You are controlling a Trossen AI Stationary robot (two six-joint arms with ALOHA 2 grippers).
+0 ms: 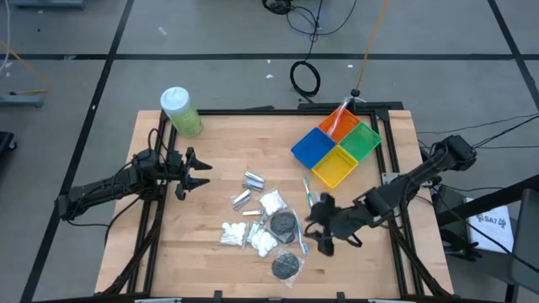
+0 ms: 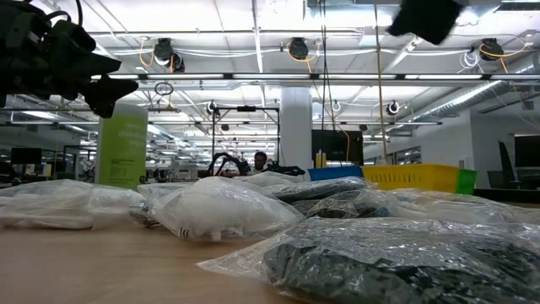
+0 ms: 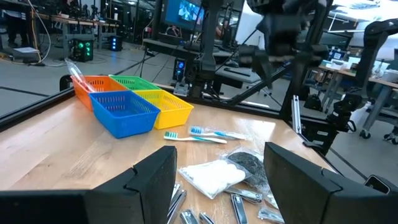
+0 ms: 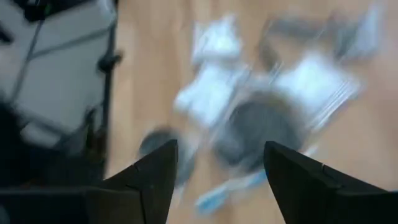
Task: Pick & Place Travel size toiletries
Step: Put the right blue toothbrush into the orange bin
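The toiletries lie in a loose heap mid-table: silver nail clippers, clear bags of white cotton balls (image 1: 271, 203), black round discs in bags (image 1: 282, 224) and thin blue-white toothbrushes (image 1: 306, 193). My right gripper (image 1: 317, 228) is open and hovers just right of the heap, above the table; its wrist view shows the bags (image 4: 261, 118) blurred below the fingers. My left gripper (image 1: 199, 172) is open at the table's left, pointing toward the heap, with the nail clippers and toothbrushes (image 3: 205, 135) ahead of it.
Four joined baskets, orange, green, blue and yellow (image 1: 337, 145), stand at the far right of the table. A big green bottle with a white cap (image 1: 180, 110) stands at the far left corner. Bare wood lies along the near left and between heap and baskets.
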